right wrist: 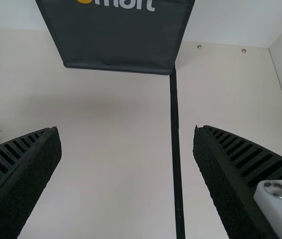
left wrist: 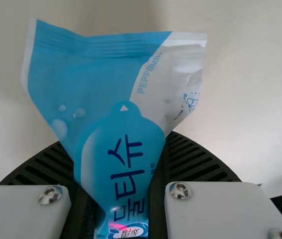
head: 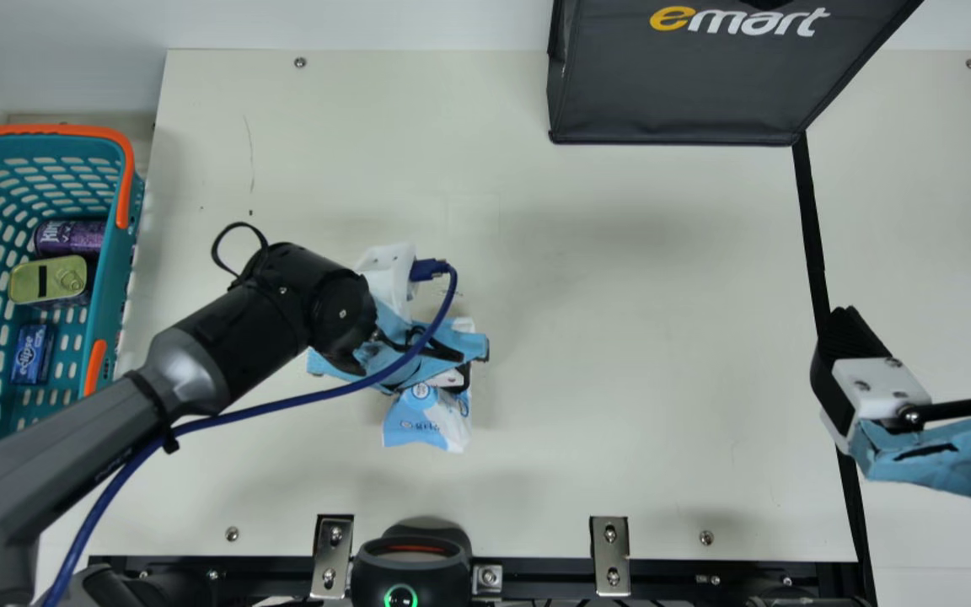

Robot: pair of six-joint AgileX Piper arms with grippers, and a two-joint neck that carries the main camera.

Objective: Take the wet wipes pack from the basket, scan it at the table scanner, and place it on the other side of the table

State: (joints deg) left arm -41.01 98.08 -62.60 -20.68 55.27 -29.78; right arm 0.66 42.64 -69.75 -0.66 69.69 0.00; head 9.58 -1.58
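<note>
One cream table (head: 620, 295) — black strip (head: 812, 219) toward its right — white wall (head: 367, 21) behind.

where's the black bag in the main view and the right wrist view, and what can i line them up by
main view: black bag at the top, right of centre
right wrist view: at the top, left of centre
shared landmark: the black strip running down from its lower right corner

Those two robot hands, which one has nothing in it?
The right gripper: its fingers are spread wide with nothing between them, whereas the left gripper is closed on the blue-and-white wet wipes pack.
</note>
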